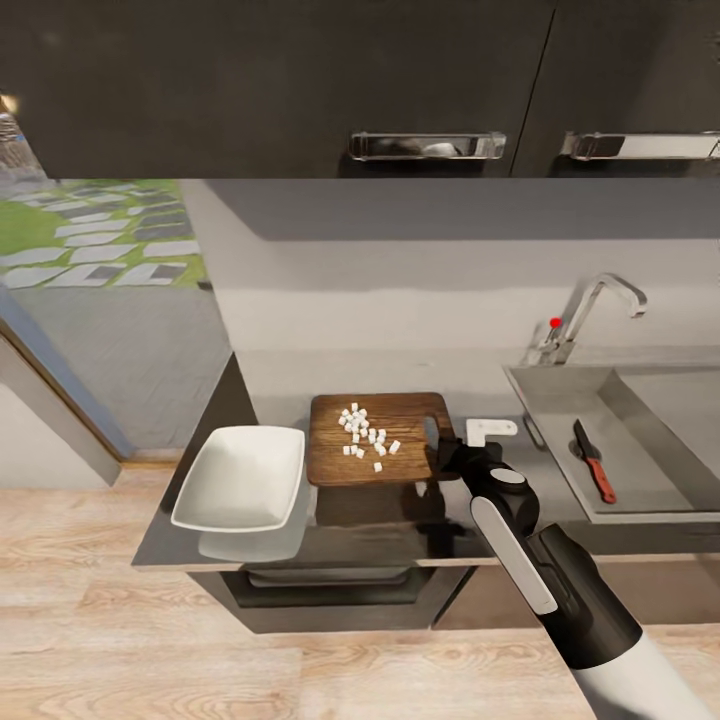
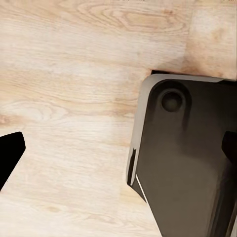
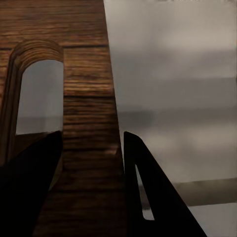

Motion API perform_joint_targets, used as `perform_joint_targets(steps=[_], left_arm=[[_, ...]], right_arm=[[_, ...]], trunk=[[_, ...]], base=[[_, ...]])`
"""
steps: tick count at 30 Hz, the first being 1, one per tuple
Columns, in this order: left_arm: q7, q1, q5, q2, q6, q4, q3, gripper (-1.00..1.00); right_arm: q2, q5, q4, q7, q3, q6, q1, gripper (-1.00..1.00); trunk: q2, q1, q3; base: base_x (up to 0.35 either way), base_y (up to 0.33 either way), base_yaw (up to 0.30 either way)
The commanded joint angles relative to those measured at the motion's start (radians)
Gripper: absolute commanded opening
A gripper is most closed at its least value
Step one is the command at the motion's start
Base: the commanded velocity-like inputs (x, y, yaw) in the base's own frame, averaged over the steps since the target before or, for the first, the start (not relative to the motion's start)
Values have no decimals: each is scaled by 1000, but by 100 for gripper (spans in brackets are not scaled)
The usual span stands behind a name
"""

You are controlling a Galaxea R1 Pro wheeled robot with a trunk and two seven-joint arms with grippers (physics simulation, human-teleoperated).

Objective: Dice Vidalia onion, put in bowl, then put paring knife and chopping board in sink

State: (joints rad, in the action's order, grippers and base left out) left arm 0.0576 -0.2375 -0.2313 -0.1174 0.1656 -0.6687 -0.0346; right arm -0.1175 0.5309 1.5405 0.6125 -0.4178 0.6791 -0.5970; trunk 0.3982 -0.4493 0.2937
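Chopping board [image 1: 385,440] edge between right arm's [image 1: 540,560] jaws.

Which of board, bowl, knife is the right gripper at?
The board: the right gripper straddles its handle-hole edge. The bowl sits beyond the board's far end; the knife lies in the sink.

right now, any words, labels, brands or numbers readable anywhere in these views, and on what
None: no readable text in any view.
The chopping board, bowl, paring knife, sink and upper cabinets are all unmarked.
The tap bears a plain red dot, not a character.
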Motion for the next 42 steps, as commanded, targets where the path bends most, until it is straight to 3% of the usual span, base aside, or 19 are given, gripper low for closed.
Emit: perform_joint_targets(steps=[1, 42], left_arm=[[5, -1, -5, -1, 2, -2, -4, 100], [5, 0, -4, -1, 2, -2, -4, 100]], right_arm=[[-1, 9, 1, 10, -3, 2, -1, -100], [-1, 9, 1, 10, -3, 2, -1, -100]], trunk=[[2, -1, 0], [2, -1, -66]], base=[[1, 3, 0], [26, 193, 0]])
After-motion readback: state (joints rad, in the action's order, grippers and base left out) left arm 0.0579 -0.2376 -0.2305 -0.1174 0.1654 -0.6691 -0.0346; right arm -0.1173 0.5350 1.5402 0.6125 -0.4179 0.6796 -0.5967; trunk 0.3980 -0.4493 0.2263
